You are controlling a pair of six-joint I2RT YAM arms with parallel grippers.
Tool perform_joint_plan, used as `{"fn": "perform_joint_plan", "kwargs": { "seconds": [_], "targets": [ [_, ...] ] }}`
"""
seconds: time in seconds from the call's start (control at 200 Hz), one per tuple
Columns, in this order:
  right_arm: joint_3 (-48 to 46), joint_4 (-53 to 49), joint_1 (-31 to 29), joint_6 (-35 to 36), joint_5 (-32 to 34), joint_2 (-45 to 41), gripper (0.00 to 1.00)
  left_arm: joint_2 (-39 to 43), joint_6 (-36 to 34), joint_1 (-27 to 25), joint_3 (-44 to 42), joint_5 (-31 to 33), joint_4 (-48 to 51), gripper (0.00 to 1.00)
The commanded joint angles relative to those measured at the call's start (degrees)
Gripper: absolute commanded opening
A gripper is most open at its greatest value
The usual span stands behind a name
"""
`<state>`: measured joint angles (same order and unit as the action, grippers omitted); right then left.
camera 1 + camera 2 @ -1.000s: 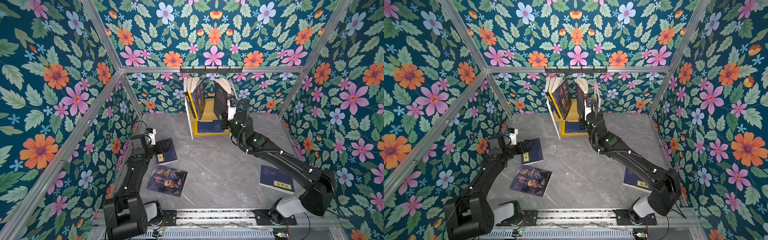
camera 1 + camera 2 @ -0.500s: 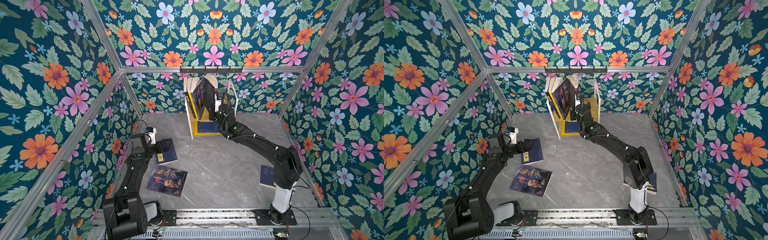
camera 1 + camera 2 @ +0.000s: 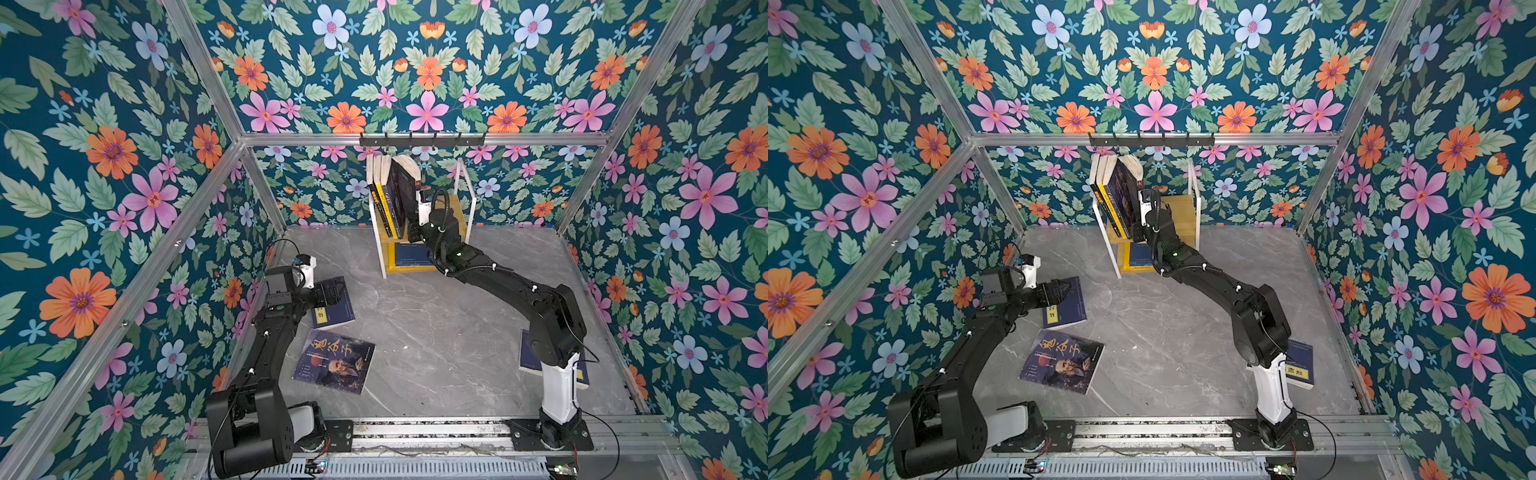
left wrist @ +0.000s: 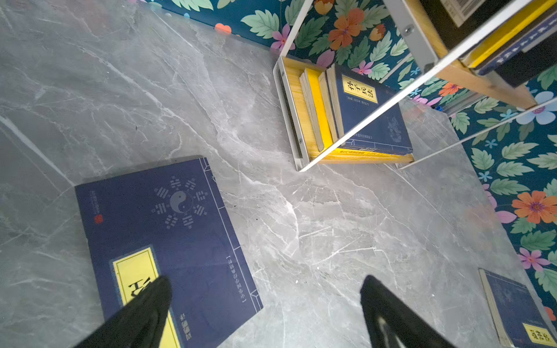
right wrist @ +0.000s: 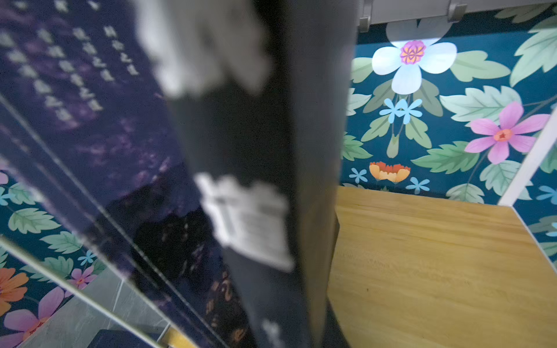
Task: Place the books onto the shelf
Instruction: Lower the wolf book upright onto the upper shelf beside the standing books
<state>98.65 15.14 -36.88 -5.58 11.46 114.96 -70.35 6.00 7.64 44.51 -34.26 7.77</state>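
Beneath the right arm, a navy book lies half hidden.

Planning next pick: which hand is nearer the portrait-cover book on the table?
Left. The left hand is open over the navy book beside the portrait-cover book; the right hand is at the shelf, shut on a dark book.

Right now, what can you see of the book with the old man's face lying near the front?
The portrait book is a thin paperback with a dark cover: large golden Chinese characters on top, an old man's face below. It lies closed, flat, face up and skewed on the grey marbled tabletop, with nothing on it.
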Motion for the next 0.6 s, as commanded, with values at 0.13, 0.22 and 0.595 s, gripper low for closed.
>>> {"fn": "perform_joint_plan", "kwargs": {
  "seconds": [0.13,0.22,0.595],
  "targets": [
    [1.4,-0.7,0.0,3.0,-6.6,1.1,0.01,0.4,-1.9,-0.7,0.4,0.9,1.0,1.0],
    [1.2,-1.3,0.0,4.0,-9.5,0.9,0.08,0.5,-2.0,-0.9,0.5,1.0,1.1,1.0],
    [-0.3,-3.2,0.5,5.5,-18.9,-0.4,0.44,1.0,-2.7,-1.2,0.3,1.3,1.4,1.0]
  ]
}}
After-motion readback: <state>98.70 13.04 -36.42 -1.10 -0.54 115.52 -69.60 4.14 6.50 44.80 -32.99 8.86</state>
